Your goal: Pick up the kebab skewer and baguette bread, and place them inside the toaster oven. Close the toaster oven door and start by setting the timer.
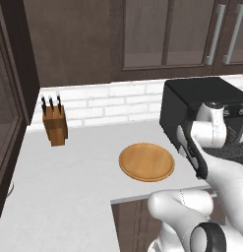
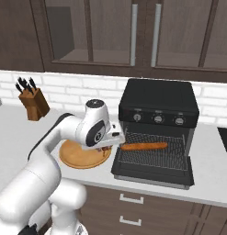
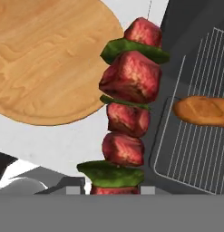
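The end effector [image 3: 114, 189] was clenched on the kebab skewer [image 3: 128, 108], a thin stick strung with dark red meat chunks and green pepper slices, which rose straight up the middle of the hand view. In the right base view the white arm's hand hung just off the left edge of the boxy black toaster oven [image 2: 158, 103], above the gap between the round tan wooden plate [image 2: 82, 156] and the toaster oven door [image 2: 154, 173], the dark front flap that lay folded down flat toward the desk's front edge. The long orange-brown baguette bread [image 2: 144, 146] lay on the silver wire rack [image 2: 154, 153], near its middle left part and parallel to the door's hinge line; the rack behind and to the right of it was bare. In the hand view the skewer stood over the white desk [image 1: 64, 187], between the plate's rim and the rack's left rim, apart from the baguette's rounded end. A brown wooden knife block [image 1: 55, 125] stood well apart, at the desk's back left by the white brick wall, with wide open desk between it and the plate.
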Controlling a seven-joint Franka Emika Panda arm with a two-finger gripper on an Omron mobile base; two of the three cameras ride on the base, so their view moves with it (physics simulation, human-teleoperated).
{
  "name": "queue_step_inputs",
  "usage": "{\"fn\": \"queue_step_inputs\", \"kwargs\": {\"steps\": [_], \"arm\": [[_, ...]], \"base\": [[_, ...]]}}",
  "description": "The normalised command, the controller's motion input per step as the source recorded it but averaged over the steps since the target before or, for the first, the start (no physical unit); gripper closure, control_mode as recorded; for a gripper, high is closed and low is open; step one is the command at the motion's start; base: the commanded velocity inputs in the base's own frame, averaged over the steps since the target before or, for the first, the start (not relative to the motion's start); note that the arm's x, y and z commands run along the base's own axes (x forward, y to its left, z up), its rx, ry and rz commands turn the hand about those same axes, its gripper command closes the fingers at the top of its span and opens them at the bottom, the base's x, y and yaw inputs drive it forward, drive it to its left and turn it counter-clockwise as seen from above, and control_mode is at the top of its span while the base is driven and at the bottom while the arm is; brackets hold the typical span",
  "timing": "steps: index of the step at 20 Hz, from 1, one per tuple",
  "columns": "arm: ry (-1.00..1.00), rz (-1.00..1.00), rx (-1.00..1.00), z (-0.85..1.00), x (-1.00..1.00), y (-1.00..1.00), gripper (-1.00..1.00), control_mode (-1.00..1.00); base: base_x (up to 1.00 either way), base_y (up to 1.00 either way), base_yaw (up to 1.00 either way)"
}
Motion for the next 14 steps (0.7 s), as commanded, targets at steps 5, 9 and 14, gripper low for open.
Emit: {"fn": "queue_step_inputs", "kwargs": {"steps": [5, 9, 14], "arm": [[0.0, 0.0, 0.0, 0.35, -0.39, -1.0, 1.0, -1.0], [0.0, -0.03, 0.01, 0.04, -0.12, -1.0, 1.0, -1.0], [0.0, -0.09, 0.03, 0.08, 0.06, -1.0, 1.0, -1.0]], "base": [[0.0, 0.0, 0.0], [0.0, 0.0, 0.0], [0.0, 0.0, 0.0]]}}
